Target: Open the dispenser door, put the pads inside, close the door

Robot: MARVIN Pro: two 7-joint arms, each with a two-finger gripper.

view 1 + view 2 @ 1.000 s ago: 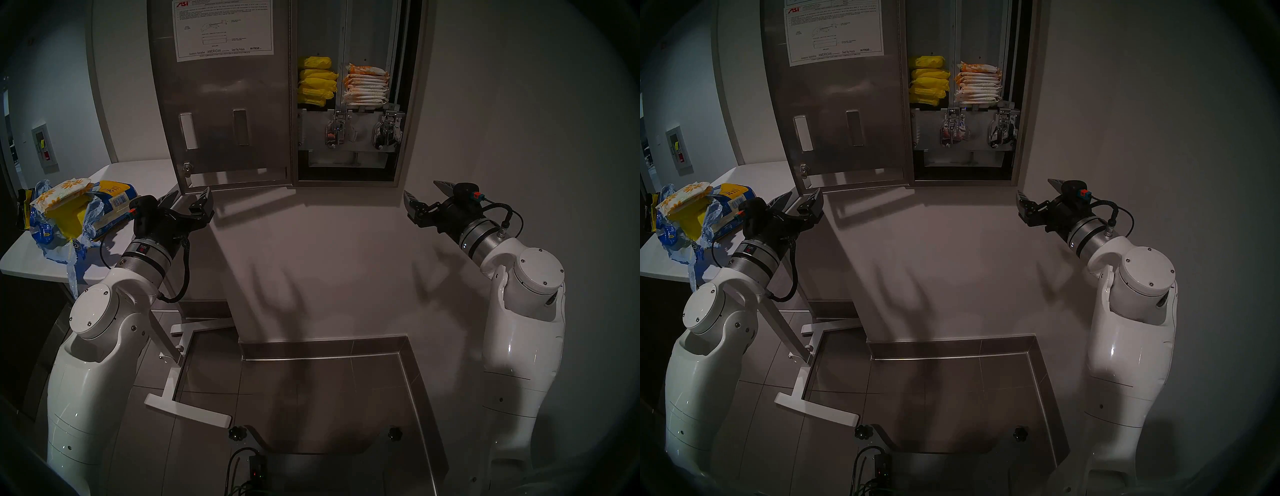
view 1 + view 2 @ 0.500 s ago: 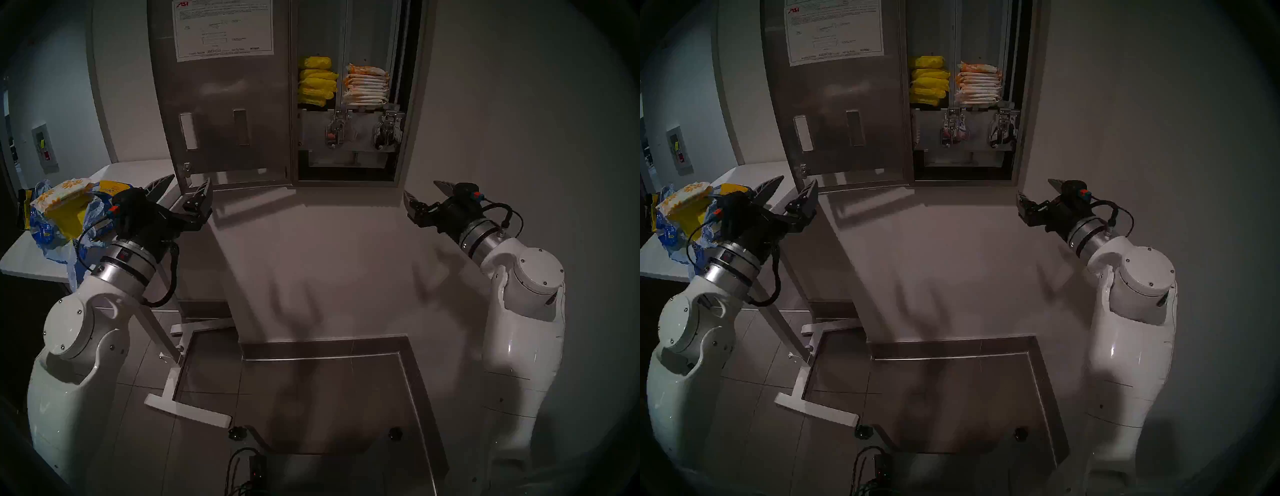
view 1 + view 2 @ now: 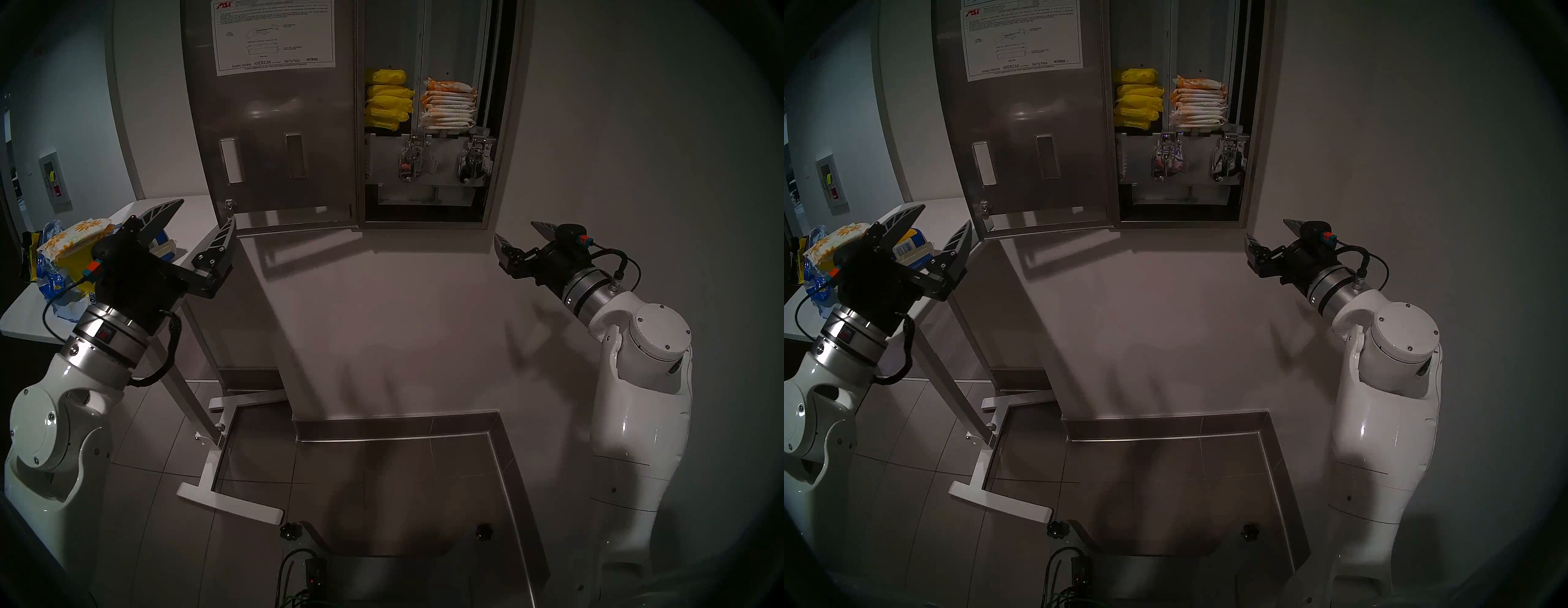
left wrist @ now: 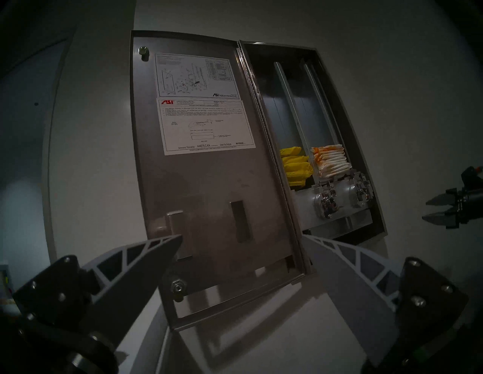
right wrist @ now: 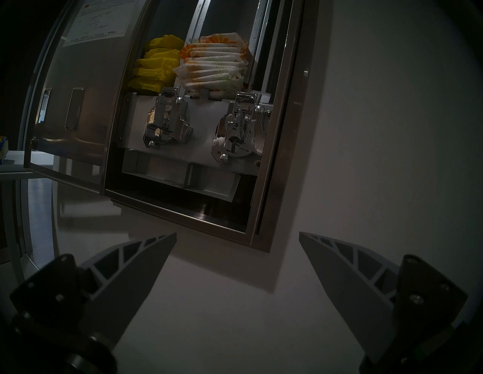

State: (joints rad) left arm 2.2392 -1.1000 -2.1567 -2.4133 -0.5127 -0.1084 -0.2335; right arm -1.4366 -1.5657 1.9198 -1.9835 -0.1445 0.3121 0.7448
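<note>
With the dispenser door [image 3: 271, 127] swung fully open, both the left tool [image 3: 195, 223] and right tool [image 3: 519, 237] were held spread and empty, so a flower-printed pad [image 3: 78, 234] on the table [image 3: 193, 204] was judged to need grasping next.

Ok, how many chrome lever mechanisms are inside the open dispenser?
2. The left mechanism sits under the yellow packets, and the right mechanism under the daisy-printed pads. Nothing blocks that row, so none looks hidden.
</note>
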